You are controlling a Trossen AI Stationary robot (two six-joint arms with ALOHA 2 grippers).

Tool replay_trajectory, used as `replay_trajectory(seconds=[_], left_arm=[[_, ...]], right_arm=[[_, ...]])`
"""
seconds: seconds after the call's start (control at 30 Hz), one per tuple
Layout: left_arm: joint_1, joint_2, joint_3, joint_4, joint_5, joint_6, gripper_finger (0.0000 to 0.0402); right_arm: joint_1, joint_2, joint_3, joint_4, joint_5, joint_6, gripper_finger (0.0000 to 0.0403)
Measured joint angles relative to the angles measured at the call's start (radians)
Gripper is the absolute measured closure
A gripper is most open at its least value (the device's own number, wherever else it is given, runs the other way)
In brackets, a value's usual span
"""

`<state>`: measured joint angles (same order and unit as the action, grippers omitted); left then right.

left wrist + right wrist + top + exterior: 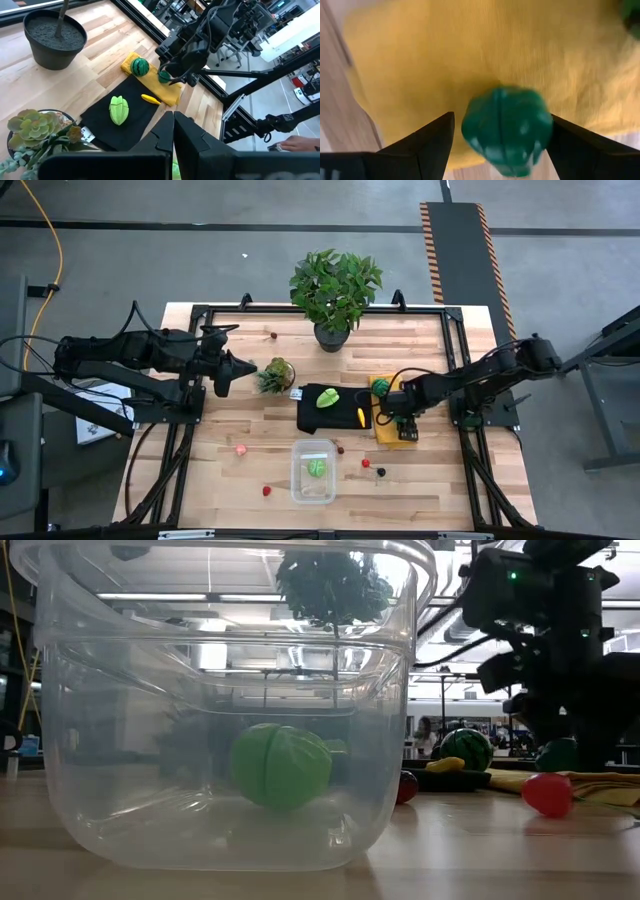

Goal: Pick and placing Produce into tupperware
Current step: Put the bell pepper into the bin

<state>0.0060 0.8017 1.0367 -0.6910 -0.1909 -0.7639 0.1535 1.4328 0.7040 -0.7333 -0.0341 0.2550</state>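
We see the wooden table (220, 480) with the leafy potted plant (335, 290) at its far edge. The left gripper (243, 370) waits beside the small succulent (275, 374), jaws together. The clear tupperware (313, 471) sits near the front edge with one lime-green piece (281, 766) inside. A black cloth (318, 410) carries a lime-green vegetable (328, 397) and a yellow piece (360, 416) — next to it lies the yellow cloth (485, 55). Over that cloth the right gripper (500, 132) stands with jaws apart on either side of a dark green toy vegetable (506, 130) — whether they touch it we cannot tell. Small red pieces (366, 462) lie loose on the wood.
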Motion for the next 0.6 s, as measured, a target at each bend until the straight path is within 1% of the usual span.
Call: replay_trajectory(seconds=[0.3, 0.6], left_arm=[[0.000, 0.000, 0.000, 0.000, 0.000, 0.000, 0.0401], [0.000, 0.000, 0.000, 0.000, 0.000, 0.000, 0.0401]], right_arm=[[0.000, -0.006, 0.000, -0.001, 0.001, -0.001, 0.0126], [0.000, -0.006, 0.000, -0.002, 0.001, -0.001, 0.0177]])
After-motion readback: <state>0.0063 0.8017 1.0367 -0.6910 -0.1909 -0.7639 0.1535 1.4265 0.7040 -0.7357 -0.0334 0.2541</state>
